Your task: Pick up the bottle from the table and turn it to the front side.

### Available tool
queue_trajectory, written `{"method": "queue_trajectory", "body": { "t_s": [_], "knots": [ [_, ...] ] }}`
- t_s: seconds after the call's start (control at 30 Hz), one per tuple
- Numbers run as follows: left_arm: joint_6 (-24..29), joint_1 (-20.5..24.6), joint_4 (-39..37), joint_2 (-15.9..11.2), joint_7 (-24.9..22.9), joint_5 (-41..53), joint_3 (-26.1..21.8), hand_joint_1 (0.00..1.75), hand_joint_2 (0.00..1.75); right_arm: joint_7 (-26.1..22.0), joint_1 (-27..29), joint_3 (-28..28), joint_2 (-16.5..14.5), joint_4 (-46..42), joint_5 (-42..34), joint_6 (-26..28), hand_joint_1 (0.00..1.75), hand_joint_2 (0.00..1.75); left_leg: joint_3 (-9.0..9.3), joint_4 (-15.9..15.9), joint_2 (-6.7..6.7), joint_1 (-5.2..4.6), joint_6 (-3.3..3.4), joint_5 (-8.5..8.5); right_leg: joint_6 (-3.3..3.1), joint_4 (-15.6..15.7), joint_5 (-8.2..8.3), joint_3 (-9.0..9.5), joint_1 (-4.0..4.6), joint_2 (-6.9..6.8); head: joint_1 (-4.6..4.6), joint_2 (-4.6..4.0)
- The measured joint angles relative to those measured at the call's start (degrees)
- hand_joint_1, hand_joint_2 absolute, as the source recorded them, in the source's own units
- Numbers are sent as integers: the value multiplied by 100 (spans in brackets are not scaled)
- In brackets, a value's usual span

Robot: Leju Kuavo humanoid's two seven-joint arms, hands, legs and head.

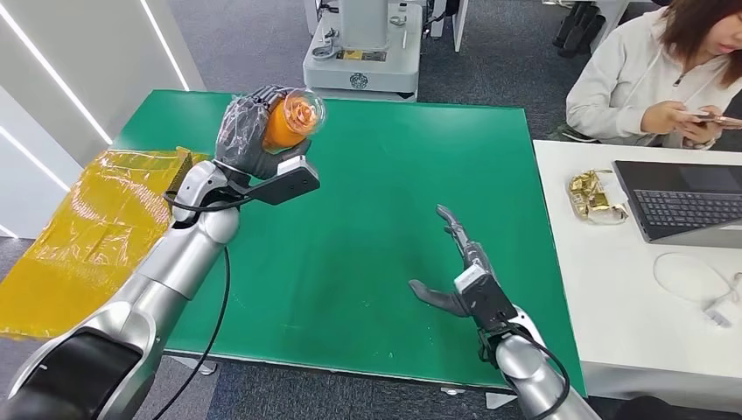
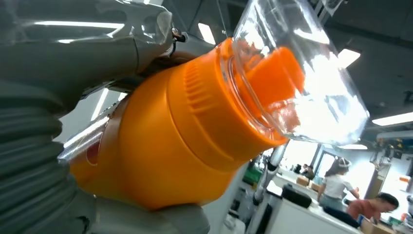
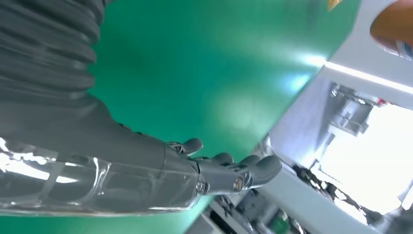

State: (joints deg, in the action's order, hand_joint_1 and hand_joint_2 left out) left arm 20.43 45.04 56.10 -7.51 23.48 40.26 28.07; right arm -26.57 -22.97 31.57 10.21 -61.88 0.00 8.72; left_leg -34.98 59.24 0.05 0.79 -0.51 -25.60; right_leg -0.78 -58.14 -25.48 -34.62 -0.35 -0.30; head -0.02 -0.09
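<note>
My left hand (image 1: 249,133) grips an orange bottle (image 1: 291,118) with a clear domed cap, held up above the far left part of the green table (image 1: 367,254). The bottle lies tilted, its cap end pointing away to the right. Close up, the left wrist view shows the orange bottle (image 2: 180,131) and its clear cap (image 2: 302,83), with my left hand (image 2: 53,73) wrapped round the body. My right hand (image 1: 459,271) hovers open over the table's near right part, fingers stretched out, nothing in it. In the right wrist view, that same right hand (image 3: 214,170) shows above the green surface.
A yellow plastic bag (image 1: 83,227) lies over the table's left side. A white desk (image 1: 665,289) at the right carries a laptop (image 1: 687,201), a gold wrapper (image 1: 595,194) and a cable. A person (image 1: 656,79) sits behind it with a phone. A machine base (image 1: 363,66) stands beyond the table.
</note>
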Motion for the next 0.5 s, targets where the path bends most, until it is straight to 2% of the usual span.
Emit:
{"method": "queue_trajectory", "body": {
  "t_s": [0.2, 0.4, 0.5],
  "knots": [
    [653, 35, -84, -585, -290, 1219, 50, 175, 175, -109, 456, -247, 389, -802, -118, 135, 0, 175, 2, -1, 11, 2, 0, 0, 0, 0, 0, -2, 0, 10, -1, 0],
    [737, -19, -97, -1069, -602, 1804, 126, 175, 175, -207, 762, -399, 616, -1235, -115, 270, 0, 175, 2, -3, 11, 2, -1, 0, -1, -2, 0, -3, 1, 10, 0, 0],
    [769, -137, -34, -1338, -950, 2273, 161, 175, 175, -276, 939, -518, 724, -1424, -131, 367, 0, 175, 2, -3, 14, 1, -2, -2, -1, -2, 0, -1, 1, 14, 0, 0]
  ]
}}
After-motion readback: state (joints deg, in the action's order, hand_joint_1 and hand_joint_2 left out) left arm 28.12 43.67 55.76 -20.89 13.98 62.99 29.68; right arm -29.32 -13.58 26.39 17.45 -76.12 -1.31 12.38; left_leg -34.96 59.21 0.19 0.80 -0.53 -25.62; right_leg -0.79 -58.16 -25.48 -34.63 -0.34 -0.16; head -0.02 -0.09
